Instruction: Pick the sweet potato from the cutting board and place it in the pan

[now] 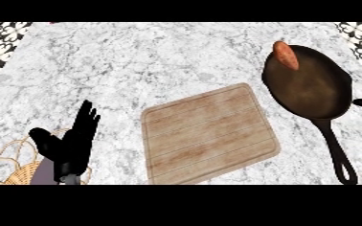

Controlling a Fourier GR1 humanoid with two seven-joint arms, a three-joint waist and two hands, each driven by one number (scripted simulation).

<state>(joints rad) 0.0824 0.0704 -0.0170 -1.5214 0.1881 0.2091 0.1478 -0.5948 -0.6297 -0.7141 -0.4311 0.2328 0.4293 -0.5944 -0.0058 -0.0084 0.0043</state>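
Observation:
The orange sweet potato (286, 55) lies against the far left rim of the dark pan (314, 86), which sits at the right of the counter with its long handle (339, 153) pointing toward me. The wooden cutting board (207, 134) in the middle holds nothing. My left hand (71, 141) shows at the lower left, open with fingers straight and pointing up, well apart from the board. My right hand shows only a black fingertip at the right edge of the head view.
A wicker basket (17, 165) sits at the lower left corner, partly behind my left forearm. The marble counter (141, 62) stretches across the far side. Patterned tiles (10, 33) show at both upper corners.

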